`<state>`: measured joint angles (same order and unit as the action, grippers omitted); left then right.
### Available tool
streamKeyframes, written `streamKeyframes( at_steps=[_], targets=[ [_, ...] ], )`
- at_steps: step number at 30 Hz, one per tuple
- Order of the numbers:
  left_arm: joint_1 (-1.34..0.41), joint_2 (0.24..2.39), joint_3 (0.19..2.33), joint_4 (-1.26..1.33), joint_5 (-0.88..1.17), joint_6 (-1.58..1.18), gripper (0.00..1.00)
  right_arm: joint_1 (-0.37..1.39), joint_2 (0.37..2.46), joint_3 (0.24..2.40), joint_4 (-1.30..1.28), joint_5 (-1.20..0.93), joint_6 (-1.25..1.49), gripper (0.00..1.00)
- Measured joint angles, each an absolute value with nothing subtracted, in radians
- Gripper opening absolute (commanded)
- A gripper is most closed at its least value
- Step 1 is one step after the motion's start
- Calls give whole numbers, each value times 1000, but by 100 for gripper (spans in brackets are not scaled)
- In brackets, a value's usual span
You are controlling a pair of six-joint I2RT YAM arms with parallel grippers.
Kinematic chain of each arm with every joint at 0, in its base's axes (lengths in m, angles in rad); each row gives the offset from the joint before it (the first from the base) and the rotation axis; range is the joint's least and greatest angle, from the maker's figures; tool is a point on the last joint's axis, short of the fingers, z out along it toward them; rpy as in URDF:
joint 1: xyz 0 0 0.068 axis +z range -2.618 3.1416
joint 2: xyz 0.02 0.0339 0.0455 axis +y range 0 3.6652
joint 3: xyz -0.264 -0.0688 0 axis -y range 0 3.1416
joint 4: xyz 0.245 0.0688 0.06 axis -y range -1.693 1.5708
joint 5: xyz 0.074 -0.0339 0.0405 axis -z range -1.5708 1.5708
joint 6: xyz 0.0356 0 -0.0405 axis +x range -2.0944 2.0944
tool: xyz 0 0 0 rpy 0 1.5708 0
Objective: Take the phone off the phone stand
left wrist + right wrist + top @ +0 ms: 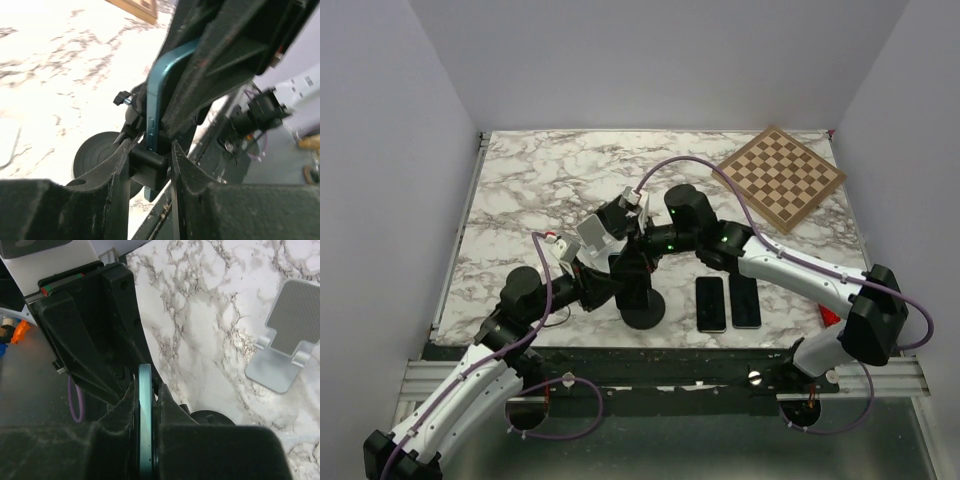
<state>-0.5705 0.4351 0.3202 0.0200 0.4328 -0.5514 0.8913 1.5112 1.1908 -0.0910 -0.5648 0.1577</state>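
Observation:
The teal-edged phone [634,272] stands upright in the black phone stand [643,312] with a round base, near the table's front middle. My left gripper [612,285] is shut on the stand's black cradle block [149,165] from the left; the phone's teal edge [155,100] rises just above the left gripper [150,150]. My right gripper [643,247] comes from the right and is shut on the phone's upper edge [145,410], one finger on each face. In the right wrist view the right gripper [146,390] hides most of the phone; the stand's base [212,417] peeks out below.
Two dark phones [710,302] [744,300] lie flat just right of the stand. A silver empty phone stand [592,236] sits behind the left gripper, also in the right wrist view [287,340]. A wooden chessboard [780,177] lies at the back right.

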Motion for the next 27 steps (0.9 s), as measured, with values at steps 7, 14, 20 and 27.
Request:
streamKeyframes(
  at_steps=[7,14,20,27],
  targets=[
    [-575,427,313,20,465,-614,0,987,1445,1183,-179,-295,328,25],
    [-577,401,294,28,464,-620,0,1026,1430,1169,-170,-217,346,10],
    [-598,327,265,25,427,-622,16,1031,1412,1137,-107,-281,256,1],
    [-603,325,302,-35,338,-650,68,1026,1464,1157,-45,-371,97,1]
  ],
)
